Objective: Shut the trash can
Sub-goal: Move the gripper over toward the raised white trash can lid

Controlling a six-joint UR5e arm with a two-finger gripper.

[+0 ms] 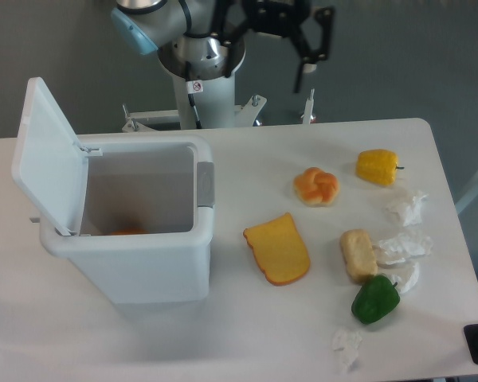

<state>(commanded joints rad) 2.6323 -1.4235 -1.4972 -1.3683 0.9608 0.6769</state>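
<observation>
One small unreadable red-and-white label (194, 86) marks the pedestal; tool (280, 49) spread wide, trash can (139, 231) open.

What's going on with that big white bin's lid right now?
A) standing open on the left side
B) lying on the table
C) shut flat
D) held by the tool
A: the lid of the trash can stands raised at its left edge, with the inside showing.

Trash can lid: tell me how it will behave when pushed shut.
The lid stands upright on the left rim's hinge, so it should probably swing over rather than slide. It looks thin, likely light. The trash can seems nearly empty, so it might shift.
</observation>
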